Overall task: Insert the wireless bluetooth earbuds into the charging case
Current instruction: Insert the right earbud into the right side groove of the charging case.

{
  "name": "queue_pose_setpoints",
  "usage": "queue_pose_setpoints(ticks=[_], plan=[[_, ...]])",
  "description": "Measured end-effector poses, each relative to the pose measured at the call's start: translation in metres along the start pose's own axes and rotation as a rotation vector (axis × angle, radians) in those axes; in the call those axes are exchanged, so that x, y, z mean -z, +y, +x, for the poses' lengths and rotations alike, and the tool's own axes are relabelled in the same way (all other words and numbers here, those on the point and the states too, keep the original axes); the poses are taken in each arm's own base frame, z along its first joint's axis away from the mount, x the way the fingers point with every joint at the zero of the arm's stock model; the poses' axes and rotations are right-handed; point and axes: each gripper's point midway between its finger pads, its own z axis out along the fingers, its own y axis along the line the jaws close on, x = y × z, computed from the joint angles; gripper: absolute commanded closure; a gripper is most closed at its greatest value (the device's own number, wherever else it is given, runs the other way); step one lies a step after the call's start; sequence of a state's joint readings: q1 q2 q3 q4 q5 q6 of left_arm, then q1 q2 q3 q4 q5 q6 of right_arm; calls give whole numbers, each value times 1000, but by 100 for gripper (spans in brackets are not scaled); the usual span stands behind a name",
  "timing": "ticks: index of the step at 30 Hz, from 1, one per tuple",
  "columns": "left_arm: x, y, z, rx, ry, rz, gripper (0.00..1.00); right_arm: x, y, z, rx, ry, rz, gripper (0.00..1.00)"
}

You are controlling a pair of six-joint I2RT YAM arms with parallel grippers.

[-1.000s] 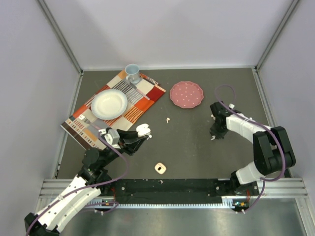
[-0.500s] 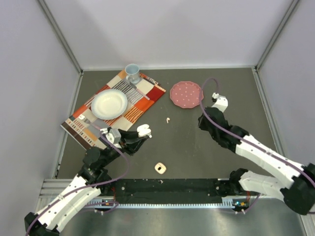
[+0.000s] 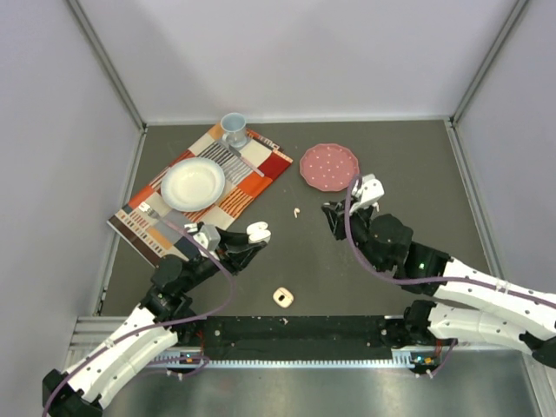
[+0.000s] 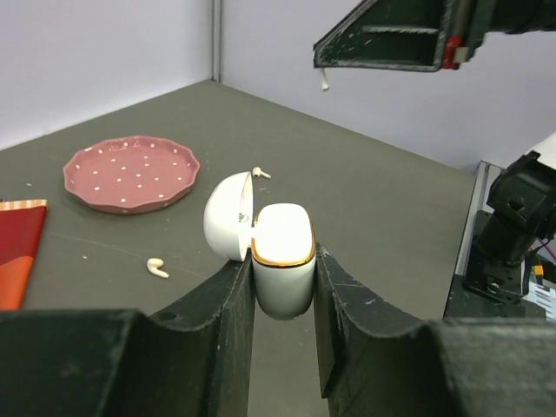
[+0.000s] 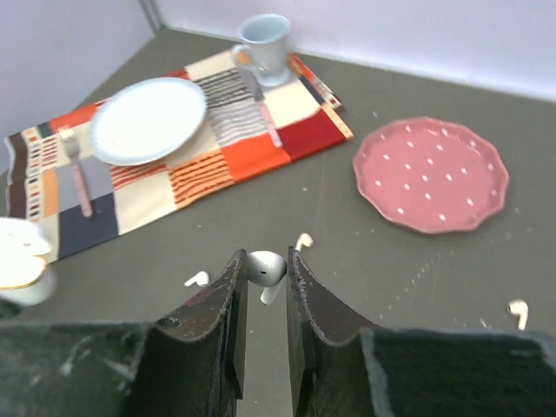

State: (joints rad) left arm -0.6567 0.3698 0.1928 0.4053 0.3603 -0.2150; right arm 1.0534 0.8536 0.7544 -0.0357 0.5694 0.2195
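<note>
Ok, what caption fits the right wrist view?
Right gripper pinches one earbud; pink plate and placemat lie beyond.

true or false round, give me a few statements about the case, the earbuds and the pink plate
1. The left gripper holds the white charging case, lid open. True.
2. The right gripper is empty. False: it pinches an earbud.
3. The pink plate lies on the placemat. False: it lies off the placemat, to its right in the top view.
4. A loose earbud lies near the pink plate, not on it. True.
</note>
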Motion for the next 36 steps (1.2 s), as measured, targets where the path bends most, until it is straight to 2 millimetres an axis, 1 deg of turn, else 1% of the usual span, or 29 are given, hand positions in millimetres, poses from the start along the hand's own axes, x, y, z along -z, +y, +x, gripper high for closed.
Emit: queue_pose_setpoints(ticks=[5, 9, 14, 19, 24, 32, 36], plan=[[0, -1, -1, -2, -3, 8, 100, 12, 35, -23, 79, -91, -101, 100], [0, -2, -2, -3, -5, 10, 100, 16, 59, -35, 127, -142, -155, 100], [-1, -2, -2, -3, -5, 10, 100, 17, 83, -39, 149, -168, -208, 100], [-1, -5, -6, -15, -20, 30, 100, 14, 105, -37, 169, -168, -248, 100], [-1, -10, -18, -71, -86, 64, 100, 16, 122, -35, 162, -169, -289, 100], [3, -9, -20, -199, -174, 77, 100, 25, 138, -39, 118, -185, -348, 100], [7, -7, -24, -271, -223, 66, 100, 32, 147, -50, 108, -205, -376, 100]])
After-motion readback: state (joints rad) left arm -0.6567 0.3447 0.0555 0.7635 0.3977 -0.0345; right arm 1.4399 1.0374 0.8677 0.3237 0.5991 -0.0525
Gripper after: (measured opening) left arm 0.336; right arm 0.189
